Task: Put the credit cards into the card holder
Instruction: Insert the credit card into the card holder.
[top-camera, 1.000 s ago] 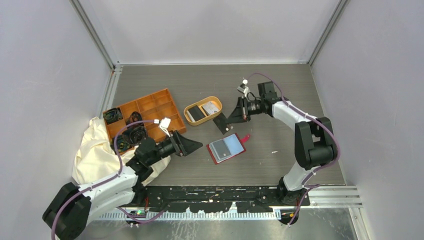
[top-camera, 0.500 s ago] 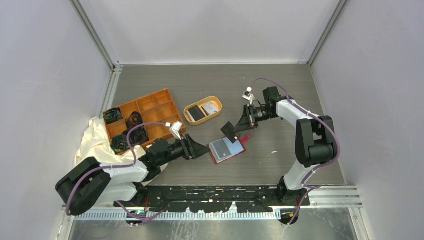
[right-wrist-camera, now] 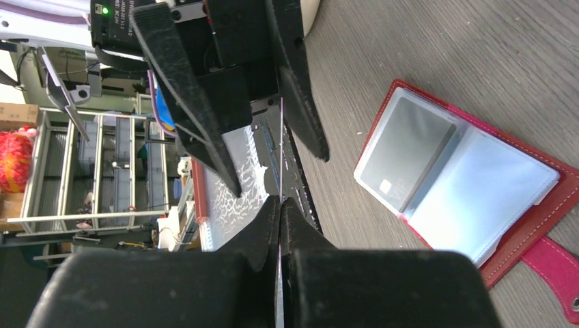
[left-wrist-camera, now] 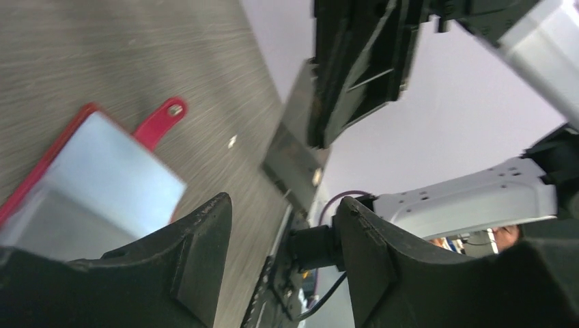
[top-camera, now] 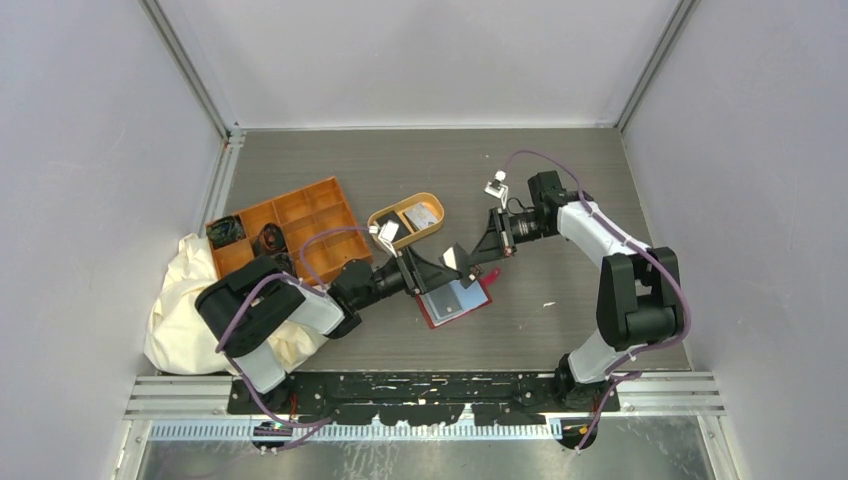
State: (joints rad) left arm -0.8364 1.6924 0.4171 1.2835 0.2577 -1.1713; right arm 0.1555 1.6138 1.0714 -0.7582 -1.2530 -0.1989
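Note:
The red card holder (top-camera: 458, 302) lies open on the table, its snap tab (left-wrist-camera: 159, 121) pointing away. A dark card (right-wrist-camera: 404, 154) sits in its left sleeve. My right gripper (top-camera: 478, 249) is shut on a dark grey credit card (top-camera: 453, 258), held tilted well above the holder's far edge; the card is edge-on in the right wrist view (right-wrist-camera: 280, 147). My left gripper (top-camera: 438, 276) is open and empty, its fingers (right-wrist-camera: 184, 89) either side of the held card's free end without touching it. That card also shows in the left wrist view (left-wrist-camera: 293, 147).
An oval tan dish (top-camera: 432, 201) behind the holder has a pale card (top-camera: 423, 214) in it. An orange compartment tray (top-camera: 300, 212) with dark items stands at the left. A cream cloth (top-camera: 185, 300) lies beside the left arm.
My left arm has swung right, bringing its open gripper from beside the tray to the held card over the holder. My right gripper has moved the card slightly toward the holder.

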